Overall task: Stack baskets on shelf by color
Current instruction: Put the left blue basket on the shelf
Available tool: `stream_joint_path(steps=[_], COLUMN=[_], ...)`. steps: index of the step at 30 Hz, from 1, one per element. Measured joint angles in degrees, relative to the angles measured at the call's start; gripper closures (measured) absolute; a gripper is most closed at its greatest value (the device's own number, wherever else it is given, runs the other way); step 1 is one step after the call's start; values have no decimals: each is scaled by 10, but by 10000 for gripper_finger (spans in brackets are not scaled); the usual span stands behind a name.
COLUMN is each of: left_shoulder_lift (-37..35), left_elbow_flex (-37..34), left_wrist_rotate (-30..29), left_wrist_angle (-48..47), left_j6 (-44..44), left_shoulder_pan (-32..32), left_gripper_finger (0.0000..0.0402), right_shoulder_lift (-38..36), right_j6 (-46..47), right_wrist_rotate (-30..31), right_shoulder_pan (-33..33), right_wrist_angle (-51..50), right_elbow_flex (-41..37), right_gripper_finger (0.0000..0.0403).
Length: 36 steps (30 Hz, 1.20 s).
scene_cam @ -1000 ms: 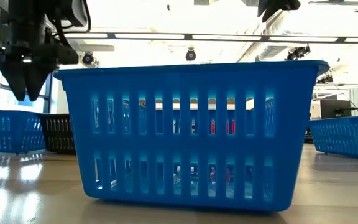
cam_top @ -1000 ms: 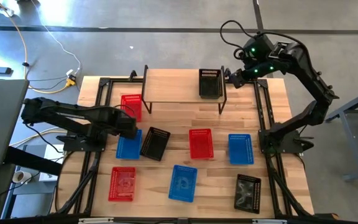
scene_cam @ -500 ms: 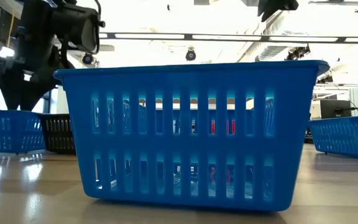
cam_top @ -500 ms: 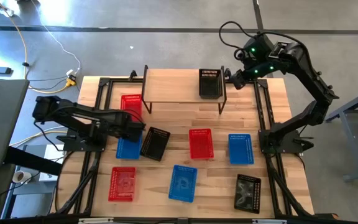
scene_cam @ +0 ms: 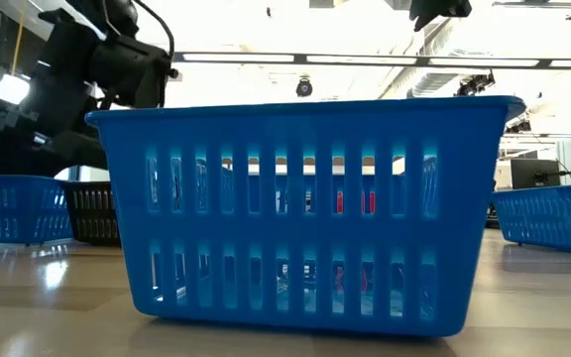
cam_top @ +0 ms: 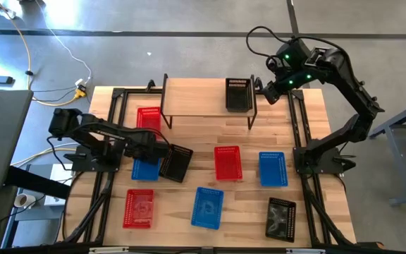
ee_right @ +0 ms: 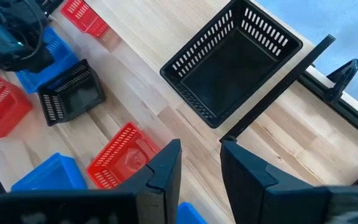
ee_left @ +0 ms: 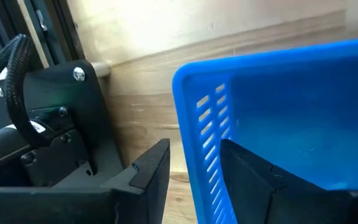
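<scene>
We count nine baskets, every one whose inside we can see being empty.

On the shelf (cam_top: 206, 97): one black basket (cam_top: 237, 94), standing at its right end; the rest of the plank is bare.

On the desk (cam_top: 316, 127):
- red basket (cam_top: 149, 119), beside the shelf's left legs;
- blue basket (cam_top: 144, 168), left of centre, touching or nearly touching a black basket (cam_top: 175, 163) that lies turned at an angle;
- red basket (cam_top: 227, 162) and blue basket (cam_top: 273, 168), side by side right of centre, slightly apart;
- front row: red basket (cam_top: 139, 209), blue basket (cam_top: 207, 207), black basket (cam_top: 280, 219), well apart from one another.

Left claw (ee_left: 194, 171): released, its fingers straddling the rim wall of the left-of-centre blue basket, one finger outside and one inside; we cannot tell whether either touches it.

Right claw (ee_right: 201, 165): released and carrying nothing, held above the shelf's right end, near the black basket there.
</scene>
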Motion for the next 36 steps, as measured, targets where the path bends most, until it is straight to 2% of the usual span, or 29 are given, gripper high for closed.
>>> stream_joint_path(steps=[10,22,28,36], left_shoulder_lift=[20,14,-6,-90], left_elbow_flex=[0,1,3,11], left_wrist_rotate=[19,19,18,20], left_wrist_angle=[9,7,6,8], left_j6=[15,36,41,40], left_shoulder_pan=[0,0,0,0], left_gripper_finger=[279,394,397,400], right_shoulder_lift=[0,0,0,0], right_j6=[-9,-9,-9,-8], right_wrist_rotate=[0,1,1,7], right_shoulder_pan=[0,0,0,0], right_wrist_angle=[0,0,0,0], right_elbow_flex=[0,0,0,0], right_gripper_finger=[304,304,304,304])
